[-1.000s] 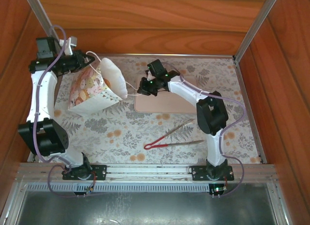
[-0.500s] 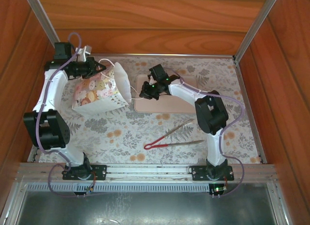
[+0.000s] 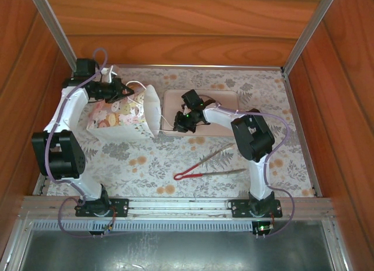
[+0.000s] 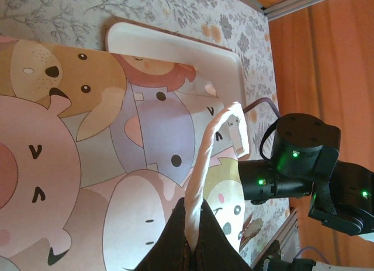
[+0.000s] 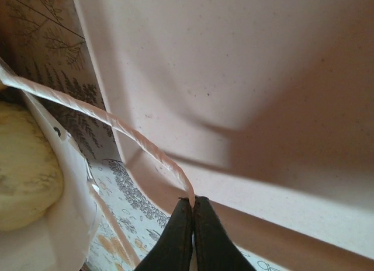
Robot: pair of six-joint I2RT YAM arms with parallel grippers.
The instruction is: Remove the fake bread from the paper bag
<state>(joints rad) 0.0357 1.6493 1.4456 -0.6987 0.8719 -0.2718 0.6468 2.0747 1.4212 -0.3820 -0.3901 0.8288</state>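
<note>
Now, your left end effector is pinched fully closed on one white cord handle of the paper bag. In the left wrist view the cord rises straight out from between the fingers. Your right end effector is likewise clamped tight, with no gap, on the other cord handle, which runs off to the upper left in the right wrist view.

The bag, printed with cartoon animals, lies on its side at the far left of the table. Its white mouth is turned right, just beside the left edge of the beige tray. The fake bread is inside it: one pale, rounded piece sits just within the mouth, cut off by the left edge of the right wrist view.

You cannot tell how many more pieces lie deeper in, since the bag's wall hides them. From above, the mouth reads as plain white and the left fingertips are easy to make out against the cord. The red-tipped tongs lie near the front, well apart from the bag.

Compared with a second ago, the bag has come down from its raised tilt and swung its mouth toward the tray. Your left end effector has moved right, away from the far left corner. Your right one has pulled nearer, uncovering more of the tray.
</note>
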